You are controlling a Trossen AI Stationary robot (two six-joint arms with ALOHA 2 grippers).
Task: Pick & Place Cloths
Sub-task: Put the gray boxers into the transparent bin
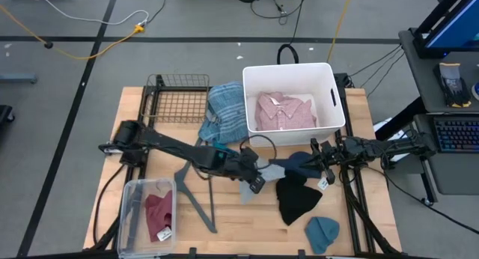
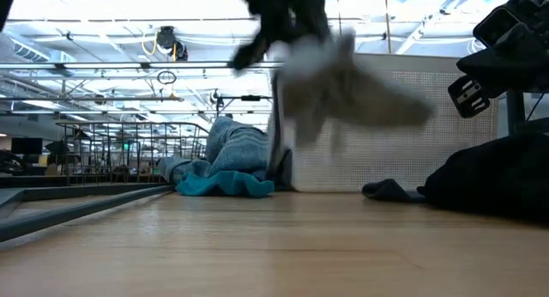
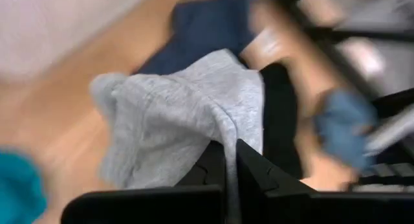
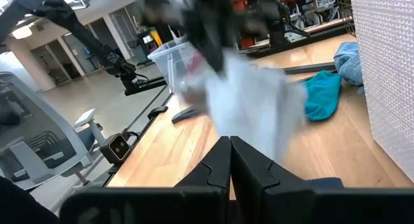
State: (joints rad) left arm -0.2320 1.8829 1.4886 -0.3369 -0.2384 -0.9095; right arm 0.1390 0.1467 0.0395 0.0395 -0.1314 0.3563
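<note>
My left gripper (image 1: 256, 180) is at the table's middle, shut on a light grey cloth (image 2: 343, 91), which I also see in the right wrist view (image 4: 252, 107). My right gripper (image 4: 230, 149) is shut with nothing between its fingers and sits over the navy piece (image 1: 299, 163). A black beanie (image 1: 296, 200) and a blue beanie (image 1: 322, 233) lie flat near the table's near right. The pink shirt (image 1: 284, 113) lies inside the white tub (image 1: 251, 79). The blue-plaid shirt (image 1: 224, 109) and a teal piece (image 2: 225, 185) lie left of the tub. My left gripper pinches the grey cloth between its two fingers at a bunched upper fold (image 3: 223, 130), coming from above. The cloth hangs slack below the fingers and is lifted clear of the table in the low view. One layer or several, I cannot tell.
A clear container (image 1: 135, 214) at the near left holds a maroon piece (image 1: 159, 215). The grey V-shaped hanger bar (image 1: 198, 195) lies beside it. A wire basket (image 1: 179, 98) stands at the far left. Bare wood shows between the hanger bar and the black beanie.
</note>
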